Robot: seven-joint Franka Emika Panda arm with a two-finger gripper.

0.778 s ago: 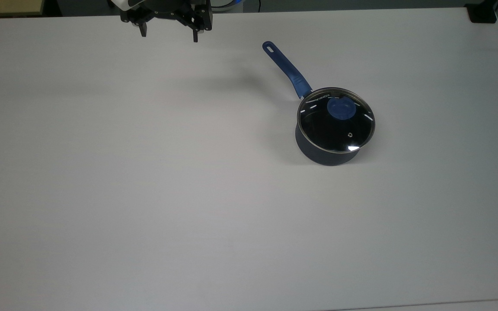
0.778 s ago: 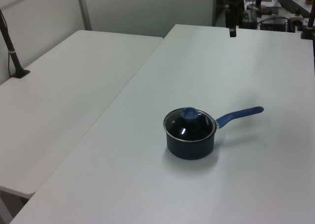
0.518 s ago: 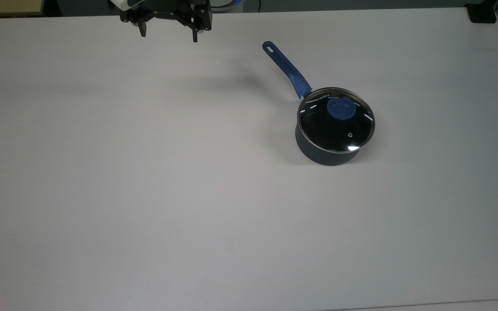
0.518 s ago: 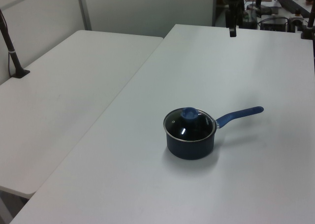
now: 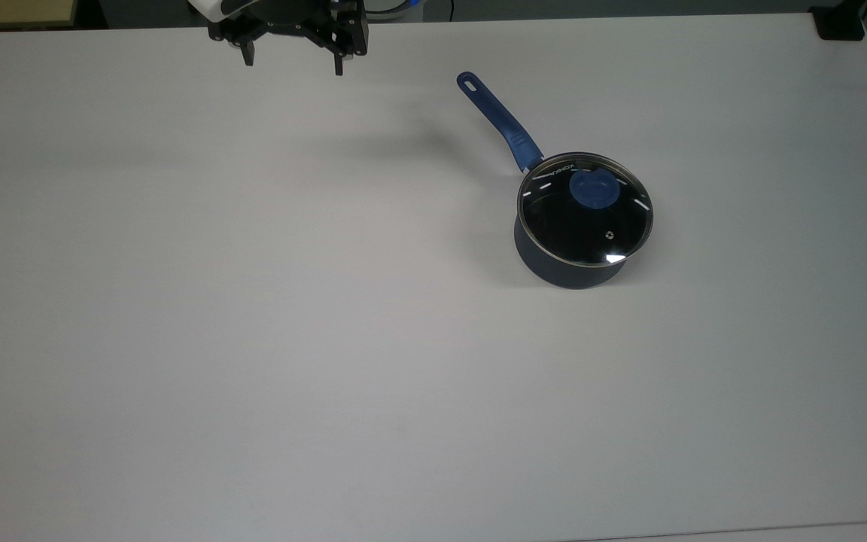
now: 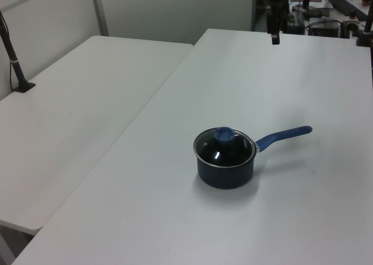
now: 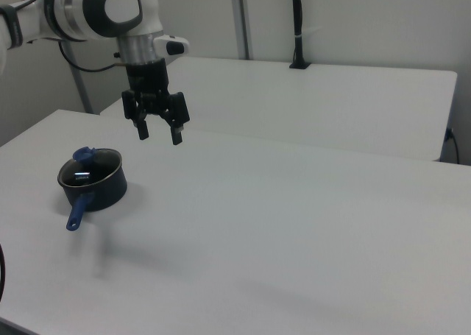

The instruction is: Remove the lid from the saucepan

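The dark saucepan (image 5: pixel 565 267) (image 6: pixel 225 173) (image 7: pixel 101 191) stands upright on the white table, its blue handle (image 5: pixel 500 120) (image 6: pixel 284 134) (image 7: pixel 77 213) sticking out above the table. On it rests the glass lid (image 5: pixel 584 218) (image 6: pixel 224 148) (image 7: pixel 88 169) with a blue knob (image 5: pixel 593 188) (image 6: pixel 224 134) (image 7: pixel 83 155). My gripper (image 5: pixel 294 66) (image 7: pixel 158 135) hangs open in the air near the top view's upper edge, far to the left of the pan, with nothing between its fingers. In the left view, a fingertip (image 6: pixel 274 39) shows at the table's far end.
A second white table (image 6: pixel 70 113) (image 7: pixel 316 99) stands alongside. A black clamp post (image 6: pixel 14 67) (image 7: pixel 298 26) rises from it. Cluttered equipment (image 6: pixel 326 9) sits beyond the table's far end in the left view. Wide bare tabletop (image 5: pixel 253 339) surrounds the pan.
The gripper has barely shifted. The saucepan and lid have not moved.
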